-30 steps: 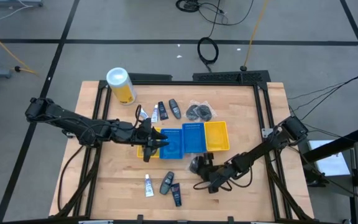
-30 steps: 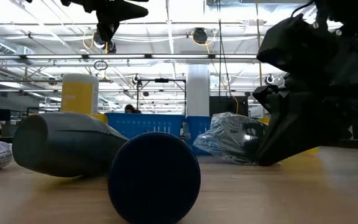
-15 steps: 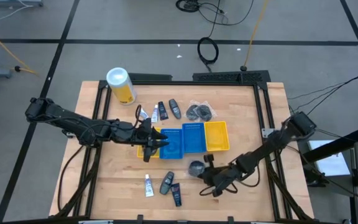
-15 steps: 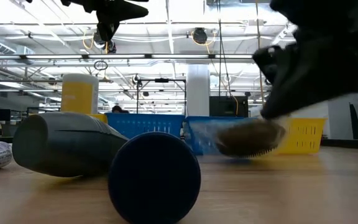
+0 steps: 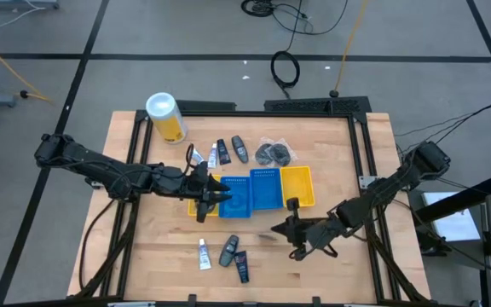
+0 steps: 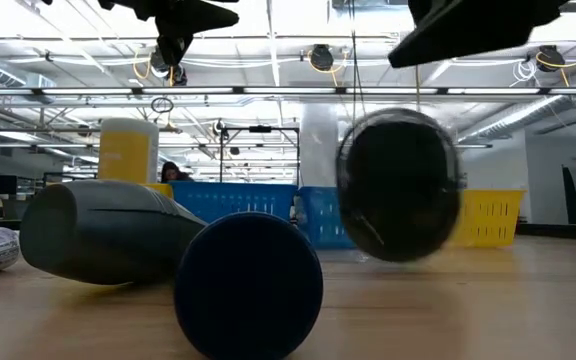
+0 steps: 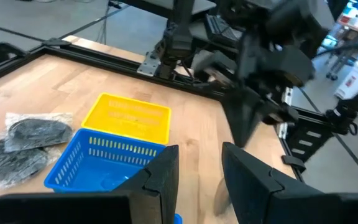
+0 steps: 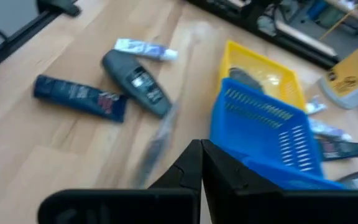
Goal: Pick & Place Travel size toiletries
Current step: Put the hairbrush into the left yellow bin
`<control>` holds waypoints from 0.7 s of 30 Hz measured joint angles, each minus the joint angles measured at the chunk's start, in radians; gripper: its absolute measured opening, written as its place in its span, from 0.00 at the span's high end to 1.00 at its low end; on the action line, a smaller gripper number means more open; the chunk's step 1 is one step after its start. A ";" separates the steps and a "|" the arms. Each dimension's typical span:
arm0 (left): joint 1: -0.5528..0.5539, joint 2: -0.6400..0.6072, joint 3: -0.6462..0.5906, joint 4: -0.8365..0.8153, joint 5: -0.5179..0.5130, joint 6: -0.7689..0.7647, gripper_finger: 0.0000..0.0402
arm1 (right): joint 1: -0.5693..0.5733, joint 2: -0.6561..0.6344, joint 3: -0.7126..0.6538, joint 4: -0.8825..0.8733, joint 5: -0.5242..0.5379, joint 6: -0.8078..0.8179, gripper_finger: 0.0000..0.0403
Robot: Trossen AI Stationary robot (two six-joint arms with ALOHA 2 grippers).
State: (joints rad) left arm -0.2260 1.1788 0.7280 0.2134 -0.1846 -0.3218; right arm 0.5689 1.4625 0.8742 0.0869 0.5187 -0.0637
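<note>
travel-size packet, clear with a dark round content, is the piece your next move turns on, and it is in the right gripper. it hangs over the bare wood from the right gripper, on the side toward the left arm, between that gripper and the three toiletries at the table's front edge: white tube, grey oval piece and navy bottle. in the low view the packet shows as a dark disc hanging in the air. in the right wrist view it is a thin streak whose long axis runs roughly along the way the fingers point; it is moving with the gripper. the right gripper's fingers are pressed together on the packet's thin plastic edge. the blue bin and yellow bin lie just behind the right gripper, so the carry is short. the left gripper hangs over the bins' far end, fingers apart and empty, and is farther from the packet; the right arm looks the better one to use.
</note>
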 joint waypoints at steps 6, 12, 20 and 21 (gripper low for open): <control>-0.001 0.000 0.000 0.023 0.010 0.030 0.70 | -0.037 -0.051 0.000 -0.024 0.004 -0.008 1.00; -0.001 0.000 0.000 0.023 0.010 0.032 0.70 | -0.049 -0.025 0.001 -0.053 -0.322 0.136 1.00; 0.000 0.000 0.000 0.023 0.010 0.034 0.70 | -0.022 0.075 0.001 -0.080 -0.375 0.231 0.91; 0.000 0.000 0.000 0.023 0.010 0.032 0.70 | -0.022 0.097 0.000 -0.084 -0.393 0.247 0.89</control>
State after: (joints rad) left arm -0.2260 1.1790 0.7280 0.2367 -0.1742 -0.2893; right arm 0.5469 1.5591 0.8742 0.0026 0.1252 0.1829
